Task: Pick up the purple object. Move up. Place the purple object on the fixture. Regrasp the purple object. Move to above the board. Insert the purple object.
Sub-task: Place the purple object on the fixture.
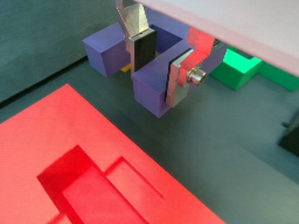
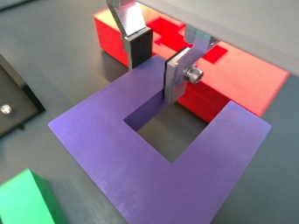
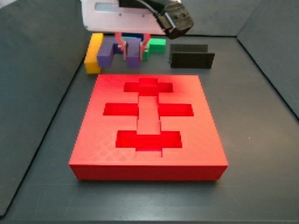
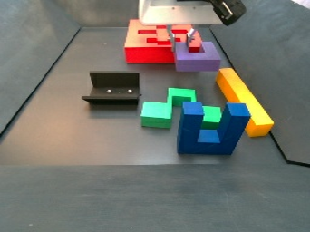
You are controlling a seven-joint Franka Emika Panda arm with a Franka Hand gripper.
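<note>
The purple object [image 1: 152, 98] is a U-shaped block held above the dark floor beside the red board [image 1: 59, 131]. It fills a wrist view [image 2: 117, 149] and shows in both side views [image 3: 105, 54] [image 4: 201, 62]. My gripper [image 1: 158, 80] stands over it, one finger in the U's gap and the other outside, shut on one arm of the block. The gripper also shows in the wrist view [image 2: 156, 80] and in both side views [image 3: 128, 52] [image 4: 191, 43]. The fixture [image 3: 191, 58] [image 4: 112, 89] stands apart, with nothing on it.
A green block [image 4: 164, 111] [image 1: 239, 68], a blue two-pronged piece [image 4: 212, 131] and a yellow bar [image 4: 242, 100] [image 3: 93, 51] lie on the floor near the purple object. The board [image 3: 105, 149] has recessed cross-and-bar cutouts. Dark walls ring the floor.
</note>
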